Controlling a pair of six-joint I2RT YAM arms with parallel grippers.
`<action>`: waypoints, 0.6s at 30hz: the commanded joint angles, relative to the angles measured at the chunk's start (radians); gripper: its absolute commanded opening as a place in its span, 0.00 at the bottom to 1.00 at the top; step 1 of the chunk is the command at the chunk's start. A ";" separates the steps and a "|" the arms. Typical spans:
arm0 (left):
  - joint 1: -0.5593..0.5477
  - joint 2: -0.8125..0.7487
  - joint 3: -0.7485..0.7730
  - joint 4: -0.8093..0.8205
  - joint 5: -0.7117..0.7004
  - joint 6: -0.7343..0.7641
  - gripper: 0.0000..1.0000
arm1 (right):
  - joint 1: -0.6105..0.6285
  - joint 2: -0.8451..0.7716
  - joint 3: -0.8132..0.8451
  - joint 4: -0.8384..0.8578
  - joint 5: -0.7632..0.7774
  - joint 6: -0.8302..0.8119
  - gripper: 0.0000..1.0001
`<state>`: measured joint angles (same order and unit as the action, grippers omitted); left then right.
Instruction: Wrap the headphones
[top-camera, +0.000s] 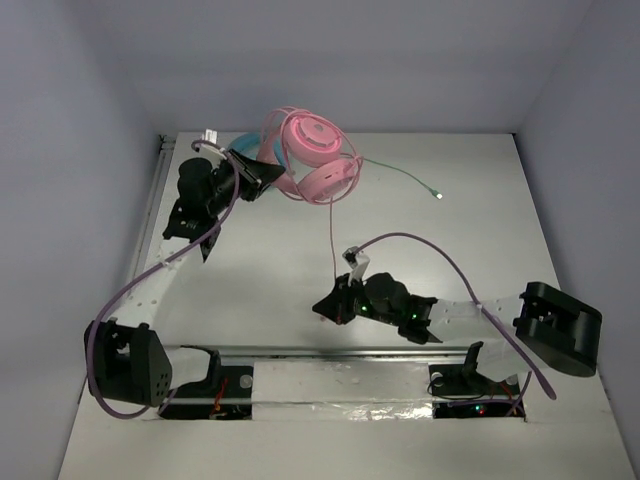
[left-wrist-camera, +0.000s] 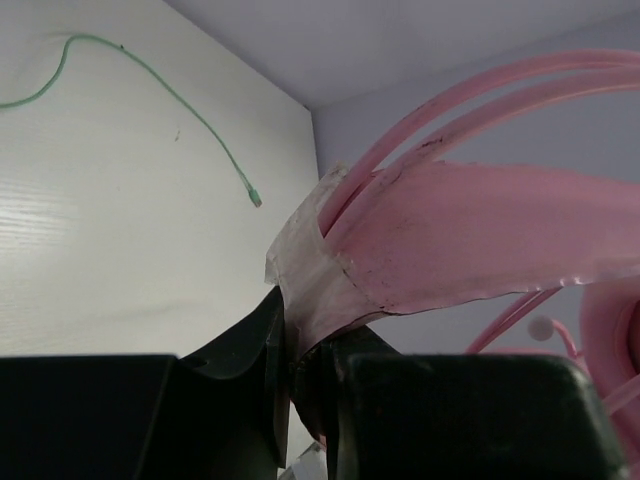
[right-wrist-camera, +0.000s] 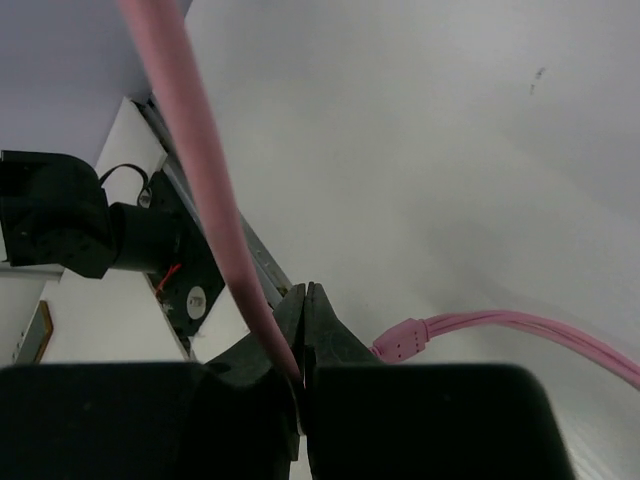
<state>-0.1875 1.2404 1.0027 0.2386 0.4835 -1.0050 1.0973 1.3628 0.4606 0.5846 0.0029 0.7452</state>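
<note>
The pink headphones (top-camera: 315, 150) are held up at the back of the table, earcups stacked. My left gripper (top-camera: 262, 175) is shut on their headband strap (left-wrist-camera: 420, 235), whose thin double wires (left-wrist-camera: 470, 95) arc away above it. The thin pink cable (top-camera: 332, 235) runs straight down from the earcups to my right gripper (top-camera: 330, 305), which is shut on it (right-wrist-camera: 215, 190) near mid-table. The cable's pink plug end (right-wrist-camera: 402, 340) lies on the table just beyond the right fingertips.
Light blue headphones (top-camera: 243, 143) sit behind the left gripper, their green cable (top-camera: 400, 175) trailing right across the table; it also shows in the left wrist view (left-wrist-camera: 190, 110). The arm bases and a metal rail (top-camera: 340, 352) line the near edge.
</note>
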 joint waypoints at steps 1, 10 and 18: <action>0.008 -0.078 -0.097 0.352 -0.046 -0.298 0.00 | 0.042 0.022 0.055 -0.054 0.086 -0.004 0.00; -0.118 -0.183 -0.157 0.174 -0.517 -0.137 0.00 | 0.114 0.019 0.160 -0.167 0.130 0.000 0.00; -0.296 -0.177 -0.101 -0.036 -0.994 0.141 0.00 | 0.223 -0.042 0.271 -0.420 0.198 0.002 0.00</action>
<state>-0.4557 1.0687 0.8322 0.1989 -0.2665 -0.9493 1.2957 1.3659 0.6842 0.2981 0.1608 0.7490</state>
